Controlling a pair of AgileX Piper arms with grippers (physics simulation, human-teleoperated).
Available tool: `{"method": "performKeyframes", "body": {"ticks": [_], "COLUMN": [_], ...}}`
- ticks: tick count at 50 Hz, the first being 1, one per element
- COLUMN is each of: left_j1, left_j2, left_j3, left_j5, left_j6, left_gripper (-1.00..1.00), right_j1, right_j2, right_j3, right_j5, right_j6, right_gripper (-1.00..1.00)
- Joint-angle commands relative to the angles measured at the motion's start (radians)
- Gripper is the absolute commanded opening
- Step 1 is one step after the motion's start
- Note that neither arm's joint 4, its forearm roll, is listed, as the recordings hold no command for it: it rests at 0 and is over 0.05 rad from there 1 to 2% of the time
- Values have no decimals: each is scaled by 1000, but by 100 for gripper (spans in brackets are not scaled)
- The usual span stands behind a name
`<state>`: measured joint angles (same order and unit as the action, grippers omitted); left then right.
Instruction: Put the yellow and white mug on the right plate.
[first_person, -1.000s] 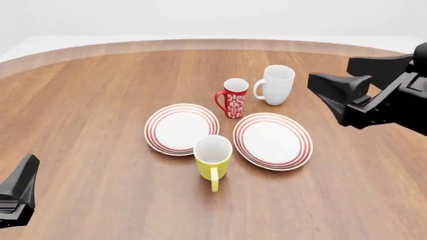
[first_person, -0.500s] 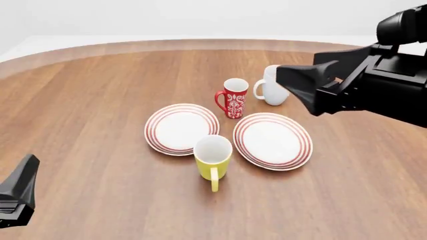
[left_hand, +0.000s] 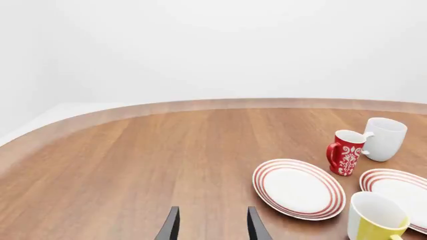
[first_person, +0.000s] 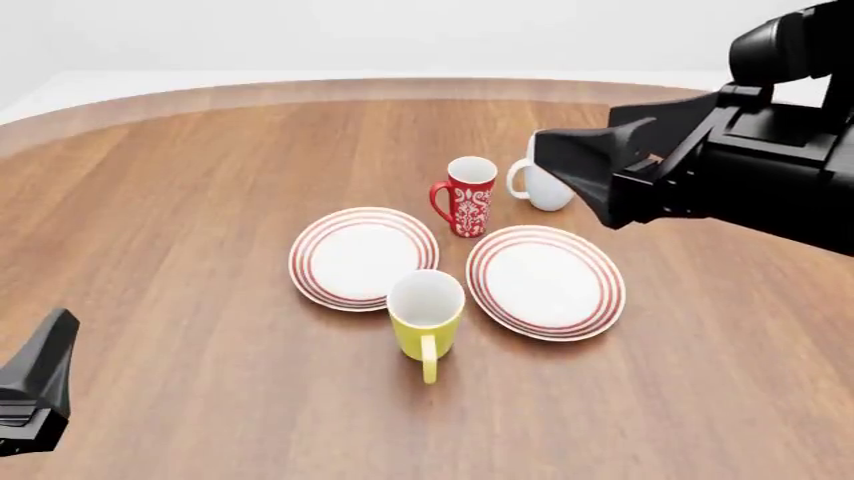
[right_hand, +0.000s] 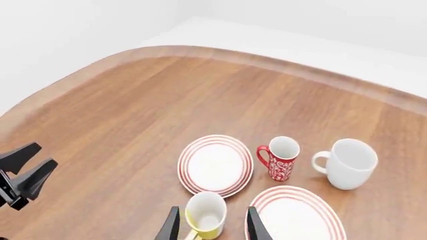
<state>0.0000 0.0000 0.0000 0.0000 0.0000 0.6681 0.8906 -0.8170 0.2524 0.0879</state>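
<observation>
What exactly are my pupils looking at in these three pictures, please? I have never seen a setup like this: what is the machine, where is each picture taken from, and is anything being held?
These are simulator renders of two robot arms at a wooden table. The front view looks down from behind the arms; the other two come from cameras behind each gripper.

The left gripper waits at the near left edge. The right gripper hangs open above the table, looking down at the yellow and white mug.

On the table stand that mug, a red patterned mug, a white mug and two red-ringed plates; the right plate is the target. Nothing is held.
</observation>
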Motion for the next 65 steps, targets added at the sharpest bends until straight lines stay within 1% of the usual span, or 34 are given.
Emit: {"method": "performKeyframes", "body": {"ticks": [1,2,4,6,10,12,13,14,17,19,20,21,23,24,26,27,29,30,33,35,37,44,50,59,65], "left_j1": [0,0,0,0,0,0,0,0,0,0,0,0,0,0,0,0,0,0,0,0,0,0,0,0,0], "left_j2": [0,0,0,0,0,0,0,0,0,0,0,0,0,0,0,0,0,0,0,0,0,0,0,0,0], "left_j3": [0,0,0,0,0,0,0,0,0,0,0,0,0,0,0,0,0,0,0,0,0,0,0,0,0], "left_j5": [0,0,0,0,0,0,0,0,0,0,0,0,0,0,0,0,0,0,0,0,0,0,0,0,0], "left_j6": [0,0,0,0,0,0,0,0,0,0,0,0,0,0,0,0,0,0,0,0,0,0,0,0,0], "left_gripper": [100,100,100,100,100,100,100,100,100,100,100,100,100,100,100,100,100,100,100,100,100,100,100,100,100], "right_j1": [24,33,48,50,50,41,61,57,71,79,76,93,96,96,91,92,101,93,80,74,83,45,3,-13,-14], "right_j2": [41,66,71,82,103,120,124,123,158,198,192,214,236,237,260,274,285,298,312,314,326,324,327,360,379], "right_j3": [-12,-16,-24,-37,-76,-91,-103,-110,-142,-170,-177,-193,-200,-201,-209,-216,-228,-238,-245,-249,-256,-251,-262,-216,-156], "right_j5": [-18,-15,-17,-10,13,32,32,38,54,75,72,75,76,76,88,96,101,114,129,139,144,170,195,170,107], "right_j6": [34,17,33,31,50,43,70,85,87,62,92,97,132,132,155,147,158,152,175,202,211,235,238,267,292], "right_gripper": [100,100,100,100,100,100,100,100,100,100,100,100,100,100,100,100,100,100,100,100,100,100,100,100,100]}}
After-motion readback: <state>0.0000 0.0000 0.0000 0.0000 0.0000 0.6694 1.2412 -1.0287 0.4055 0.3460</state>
